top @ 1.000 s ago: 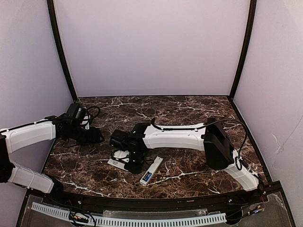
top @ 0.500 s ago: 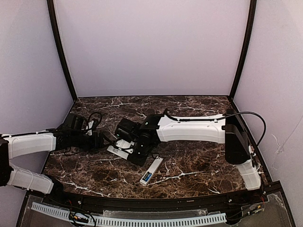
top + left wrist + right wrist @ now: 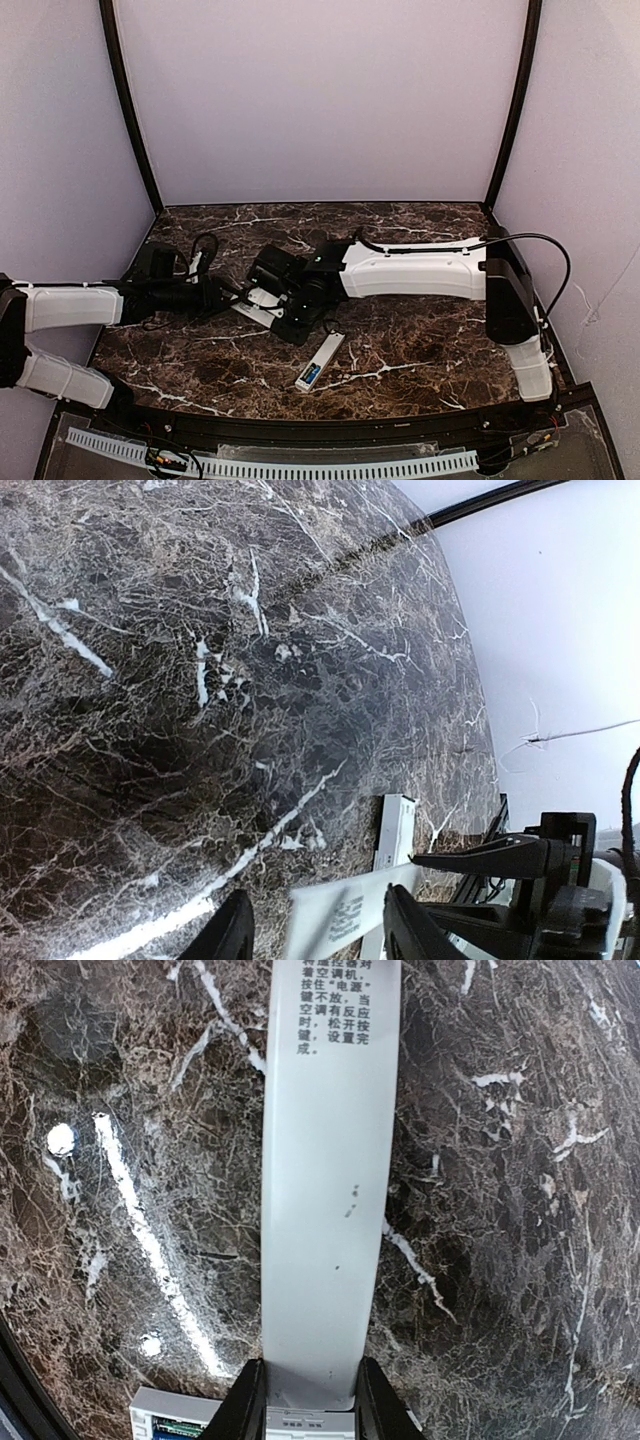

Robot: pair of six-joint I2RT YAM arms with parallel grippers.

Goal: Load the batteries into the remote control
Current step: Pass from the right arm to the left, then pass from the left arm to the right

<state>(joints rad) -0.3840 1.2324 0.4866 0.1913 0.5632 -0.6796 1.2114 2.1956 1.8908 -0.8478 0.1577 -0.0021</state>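
Observation:
The remote control (image 3: 321,360) lies flat on the marble near the front, with blue battery colour (image 3: 311,374) showing in its near end. It also shows in the left wrist view (image 3: 396,830) and at the bottom edge of the right wrist view (image 3: 170,1422). My right gripper (image 3: 272,308) (image 3: 310,1400) is shut on one end of a long flat white bar with printed text (image 3: 322,1180) and holds it over the table. My left gripper (image 3: 232,291) (image 3: 322,930) is open, with a finger on each side of the bar's other end (image 3: 345,918), not closed on it.
The marble table (image 3: 420,350) is walled by pale panels on three sides, with black corner posts (image 3: 130,110). A black cable (image 3: 205,245) loops by the left wrist. The right arm's white forearm (image 3: 420,275) stretches across the middle.
My right gripper has carried the white bar up and back, away from the remote on the table. My left gripper has moved right until its fingers straddle the bar's free end.

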